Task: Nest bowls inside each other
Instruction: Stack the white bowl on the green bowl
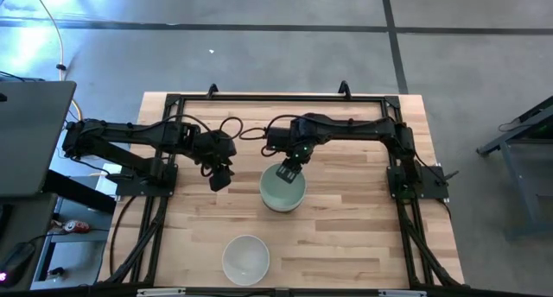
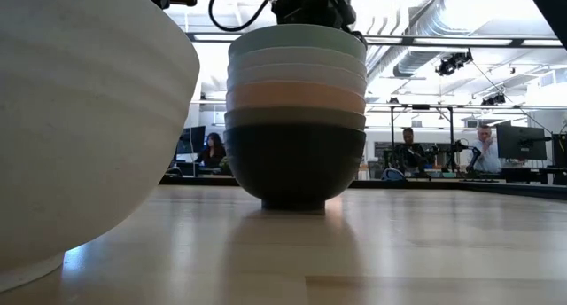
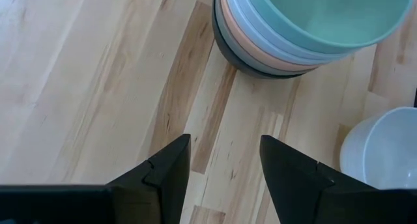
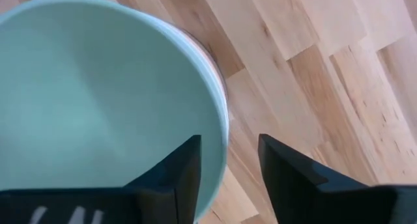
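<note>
Bowls stood stacked in a pile (image 1: 282,191) in the middle of the bench, mint green bowl (image 4: 98,100) on top. Right gripper (image 4: 228,168) had its fingers apart astride that rim. Left gripper (image 3: 225,165) waited beside, fingers apart. One white bowl (image 1: 246,259) near the front edge was left to nest.
</note>
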Controlling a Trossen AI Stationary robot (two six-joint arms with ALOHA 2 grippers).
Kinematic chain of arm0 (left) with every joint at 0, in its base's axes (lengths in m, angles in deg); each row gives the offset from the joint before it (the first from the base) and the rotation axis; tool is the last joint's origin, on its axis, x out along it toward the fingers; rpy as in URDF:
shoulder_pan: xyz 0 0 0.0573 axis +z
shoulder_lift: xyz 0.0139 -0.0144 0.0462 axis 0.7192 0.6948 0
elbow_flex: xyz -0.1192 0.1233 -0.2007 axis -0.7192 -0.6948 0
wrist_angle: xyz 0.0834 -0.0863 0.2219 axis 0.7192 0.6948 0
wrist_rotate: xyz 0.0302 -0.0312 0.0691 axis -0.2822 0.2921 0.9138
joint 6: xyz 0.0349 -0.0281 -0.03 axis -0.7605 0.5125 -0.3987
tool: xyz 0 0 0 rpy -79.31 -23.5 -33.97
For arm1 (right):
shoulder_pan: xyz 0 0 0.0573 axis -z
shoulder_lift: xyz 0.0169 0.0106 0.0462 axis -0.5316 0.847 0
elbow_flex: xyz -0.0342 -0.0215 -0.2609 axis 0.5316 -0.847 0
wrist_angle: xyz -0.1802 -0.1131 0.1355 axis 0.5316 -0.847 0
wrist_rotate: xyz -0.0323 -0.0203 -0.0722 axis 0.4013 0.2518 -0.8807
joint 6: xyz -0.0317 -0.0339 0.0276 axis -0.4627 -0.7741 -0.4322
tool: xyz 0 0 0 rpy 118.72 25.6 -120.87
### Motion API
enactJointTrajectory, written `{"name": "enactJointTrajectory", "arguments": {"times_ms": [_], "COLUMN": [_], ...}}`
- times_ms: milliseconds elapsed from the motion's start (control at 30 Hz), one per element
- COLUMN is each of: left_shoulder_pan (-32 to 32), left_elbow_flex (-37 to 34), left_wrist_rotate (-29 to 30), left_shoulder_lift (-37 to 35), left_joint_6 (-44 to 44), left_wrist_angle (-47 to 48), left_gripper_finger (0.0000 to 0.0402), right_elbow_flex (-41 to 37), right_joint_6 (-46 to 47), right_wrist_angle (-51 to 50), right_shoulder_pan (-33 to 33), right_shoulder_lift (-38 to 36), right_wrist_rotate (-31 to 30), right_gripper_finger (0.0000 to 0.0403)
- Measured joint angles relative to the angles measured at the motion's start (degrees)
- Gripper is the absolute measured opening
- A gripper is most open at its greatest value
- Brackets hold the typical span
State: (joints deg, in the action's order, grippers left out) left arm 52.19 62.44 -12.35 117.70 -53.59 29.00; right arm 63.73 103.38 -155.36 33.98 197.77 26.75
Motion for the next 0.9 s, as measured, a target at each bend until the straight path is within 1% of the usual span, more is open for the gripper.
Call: {"name": "enactJointTrajectory", "arguments": {"times_ms": [200,333,433,567,733,900], "left_shoulder_pan": [-0.9,-3.2,-5.4,-8.7,-12.6,-15.7], "left_elbow_flex": [0.0,0.0,0.1,0.1,0.0,0.0], "left_wrist_rotate": [-3.2,-3.5,-3.6,-4.4,-6.3,-7.7], "left_shoulder_lift": [0.2,0.9,2.3,5.2,9.9,14.3], "left_joint_6": [0.5,1.9,3.3,5.4,7.8,11.0], "left_wrist_angle": [-0.2,-0.1,-0.1,-0.1,-0.8,-4.7], "left_gripper_finger": [0.0173,0.0173,0.0173,0.0173,0.0173,0.0173], "right_elbow_flex": [0.0,0.0,0.0,0.0,0.0,0.0], "right_joint_6": [-1.5,-1.6,-1.7,-1.7,-3.0,-3.2], "right_wrist_angle": [-0.6,-0.9,-0.6,-0.2,0.9,1.9], "right_shoulder_pan": [-0.8,-1.5,-1.7,-1.7,-1.7,-1.7], "right_shoulder_lift": [-0.2,-2.6,-5.2,-9.6,-16.5,-24.1], "right_wrist_rotate": [2.2,1.9,0.0,-4.4,-11.8,-20.1], "right_gripper_finger": [0.0147,0.0147,0.0147,0.0147,0.0147,0.0147]}}
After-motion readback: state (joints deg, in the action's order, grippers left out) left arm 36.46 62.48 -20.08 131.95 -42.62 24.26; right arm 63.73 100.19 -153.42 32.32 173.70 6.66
